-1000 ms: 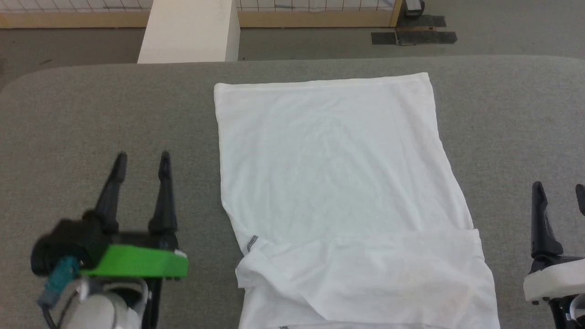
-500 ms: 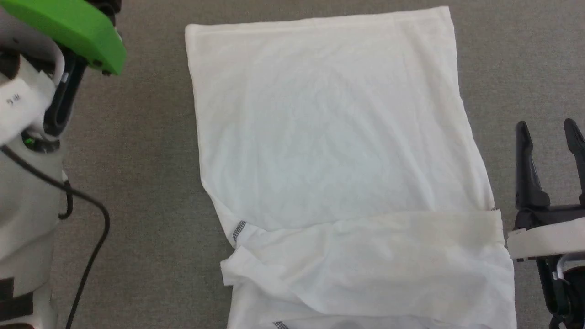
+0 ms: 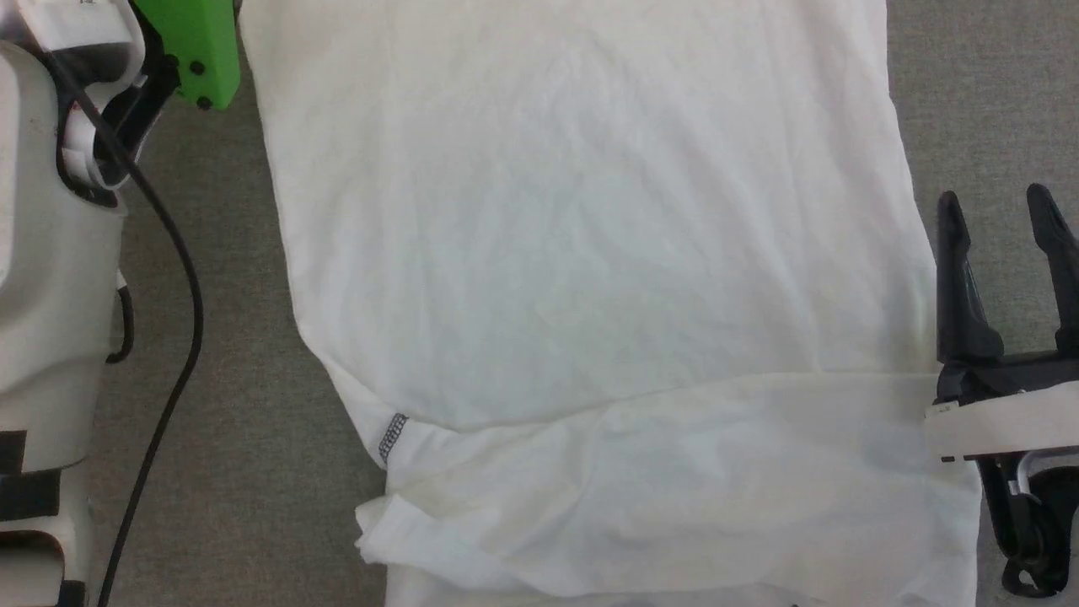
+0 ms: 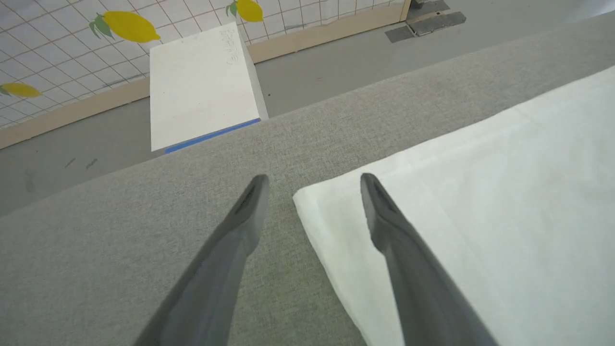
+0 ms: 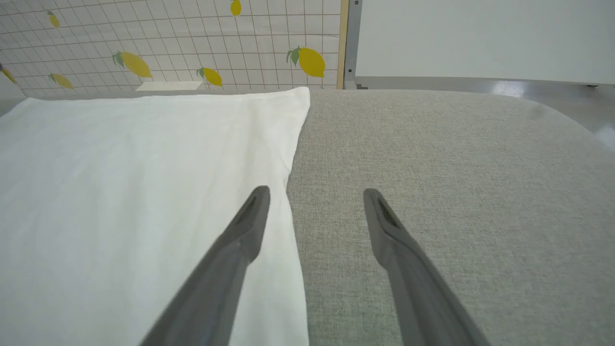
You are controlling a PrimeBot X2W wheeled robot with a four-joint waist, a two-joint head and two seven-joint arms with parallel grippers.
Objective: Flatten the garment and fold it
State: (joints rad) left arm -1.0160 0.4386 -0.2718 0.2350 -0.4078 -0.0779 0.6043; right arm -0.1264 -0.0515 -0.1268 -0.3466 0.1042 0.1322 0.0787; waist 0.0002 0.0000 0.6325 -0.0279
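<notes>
While two pincers gape, one garment seems part-folded.

Looks like a robot test lab mock-up: grey felt-covered table, bare grey floor, wood-framed lemon-print grid partition at the far side.

Nothing legible anywhere. Faint grey handwriting on the top face of the white box, far beyond the jaws and off to their left in the left wrist view, close to the box's far right corner: too faint to read. Tiny dark mark on the pale arm cover behind the left jaws, cut by the picture's edge: unreadable.
</notes>
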